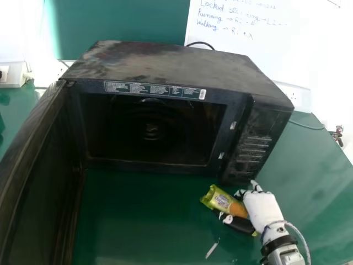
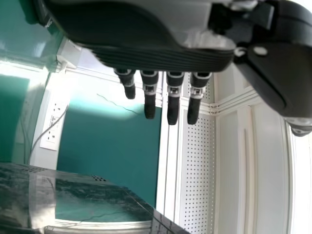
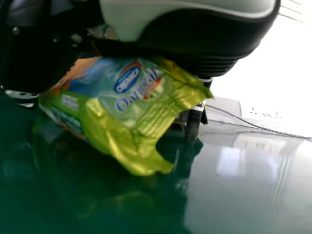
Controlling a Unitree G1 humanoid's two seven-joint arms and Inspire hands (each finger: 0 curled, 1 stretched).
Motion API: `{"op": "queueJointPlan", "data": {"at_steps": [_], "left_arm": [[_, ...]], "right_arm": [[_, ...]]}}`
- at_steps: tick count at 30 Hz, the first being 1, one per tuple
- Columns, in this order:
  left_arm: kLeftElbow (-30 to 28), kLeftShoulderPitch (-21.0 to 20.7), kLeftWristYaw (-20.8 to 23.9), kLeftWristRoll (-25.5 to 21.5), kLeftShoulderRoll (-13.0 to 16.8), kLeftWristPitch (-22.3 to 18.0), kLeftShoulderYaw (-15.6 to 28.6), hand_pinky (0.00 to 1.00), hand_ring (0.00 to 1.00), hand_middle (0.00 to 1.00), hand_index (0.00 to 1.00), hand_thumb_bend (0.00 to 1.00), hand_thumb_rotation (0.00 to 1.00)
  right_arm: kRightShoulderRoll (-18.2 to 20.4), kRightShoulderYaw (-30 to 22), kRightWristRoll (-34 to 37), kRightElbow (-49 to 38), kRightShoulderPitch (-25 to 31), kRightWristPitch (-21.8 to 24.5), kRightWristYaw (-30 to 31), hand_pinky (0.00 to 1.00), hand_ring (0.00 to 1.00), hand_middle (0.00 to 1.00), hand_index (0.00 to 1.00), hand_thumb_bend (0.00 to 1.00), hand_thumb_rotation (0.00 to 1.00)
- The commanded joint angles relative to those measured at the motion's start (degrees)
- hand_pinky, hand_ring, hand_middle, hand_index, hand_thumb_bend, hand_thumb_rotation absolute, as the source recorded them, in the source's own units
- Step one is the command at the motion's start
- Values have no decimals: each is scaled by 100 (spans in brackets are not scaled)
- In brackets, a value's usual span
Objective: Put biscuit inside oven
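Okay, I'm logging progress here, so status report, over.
Right hand gripping biscuit packet, outside oven. Left hand open. Door open, clear of the oven's mouth.

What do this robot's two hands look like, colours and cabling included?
The right hand has a white back, a black underside, a black wrist band and a pale looping cable. The left hand has a black and grey shell with a ribbed edge, and slim black fingers with silvery bands.
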Motion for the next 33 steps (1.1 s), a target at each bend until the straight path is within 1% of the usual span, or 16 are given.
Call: {"op": "queueJointPlan", "data": {"at_steps": [1, 3, 5, 7, 8, 9, 11, 19, 23, 26, 30, 33], "left_arm": [[-66, 68, -29, -36, 0, -69, -7, 99, 92, 90, 88, 94, 91], [-52, 64, -38, -51, -2, -75, -3, 98, 92, 90, 88, 94, 91], [-61, 70, -35, -41, -4, -76, -7, 98, 92, 90, 89, 94, 91], [-74, 72, -14, 5, -7, -74, -6, 98, 92, 90, 89, 94, 91], [-86, 72, 1, 14, -11, -67, -9, 97, 92, 90, 88, 94, 91], [-97, 76, 3, 13, -10, -65, -7, 97, 91, 90, 88, 94, 91], [-94, 76, -7, -13, 0, -65, -1, 97, 92, 90, 88, 94, 91], [-104, 77, -1, -2, 11, -56, -2, 98, 92, 91, 89, 94, 91], [-69, 66, -30, -9, 30, -73, 15, 98, 93, 91, 88, 94, 91], [-69, 67, -30, 11, 24, -77, 12, 98, 92, 91, 88, 94, 91], [-62, 65, -33, -14, 22, -77, 15, 98, 92, 91, 89, 94, 91], [-65, 64, -23, -7, 11, -79, 11, 98, 92, 90, 88, 94, 91]], "right_arm": [[83, 24, 171, 175, 60, -30, 105, 38, 47, 58, 64, 91, 17], [142, 6, 370, 238, 22, -18, 121, 31, 39, 50, 61, 90, 14], [195, -15, 563, 293, -7, -34, 101, 25, 33, 45, 56, 91, 10], [245, -34, 729, 324, -30, -10, 112, 22, 31, 42, 54, 91, 8], [256, -37, 778, 330, -37, 9, 130, 21, 30, 41, 51, 72, 11], [255, -36, 780, 328, -41, 26, 121, 21, 30, 41, 49, 61, 12], [252, -32, 794, 321, -47, 56, 118, 20, 29, 40, 48, 54, 13], [189, -53, 892, 306, -81, 15, 139, 20, 29, 40, 48, 53, 13], [158, -63, 937, 263, -110, 52, 251, 21, 30, 42, 49, 52, 14], [124, -68, 957, 305, -125, -37, 241, 20, 30, 42, 49, 53, 14], [100, -55, 966, 297, -127, -20, 301, 21, 31, 41, 48, 53, 14], [112, -52, 960, 297, -123, -27, 251, 20, 29, 40, 48, 53, 14]]}}
